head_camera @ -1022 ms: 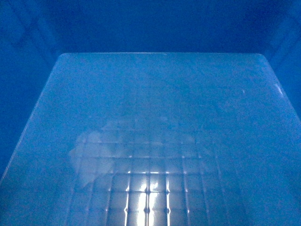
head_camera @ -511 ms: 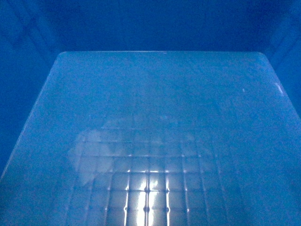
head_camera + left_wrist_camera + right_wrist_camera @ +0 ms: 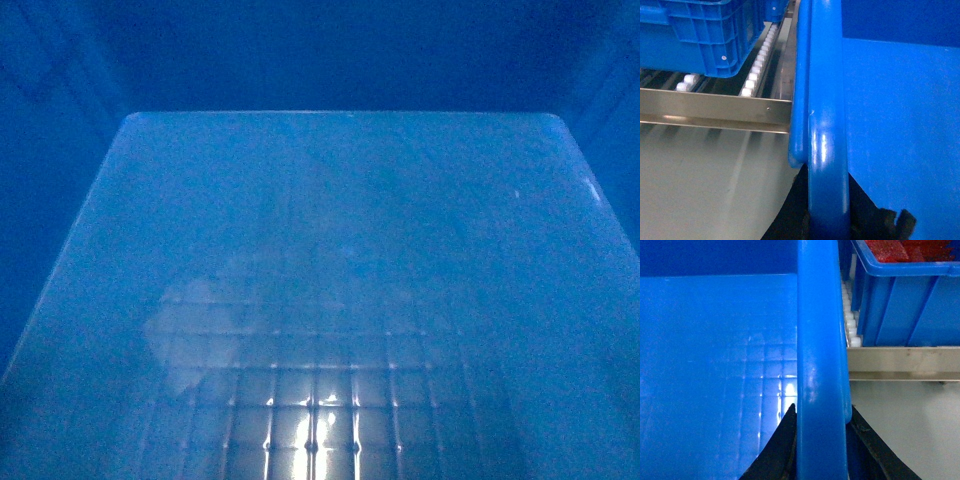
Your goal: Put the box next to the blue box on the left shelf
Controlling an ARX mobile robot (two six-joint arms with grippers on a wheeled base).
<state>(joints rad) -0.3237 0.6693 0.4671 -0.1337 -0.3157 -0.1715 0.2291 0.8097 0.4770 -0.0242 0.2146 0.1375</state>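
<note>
White rollers (image 3: 757,70) flank the box (image 3: 330,250), each gripper's fingers clamped astride its unlabelled rim.

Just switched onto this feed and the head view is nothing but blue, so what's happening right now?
The robot is carrying the box with both arms; its inside fills the head camera. The left claw is clamped on the box's left rim and the right claw on its right rim. The box is at the front rail of the roller shelf, between another blue box on the left and a blue bin holding something red on the right. Whether it rests on the rollers cannot be told.
</note>
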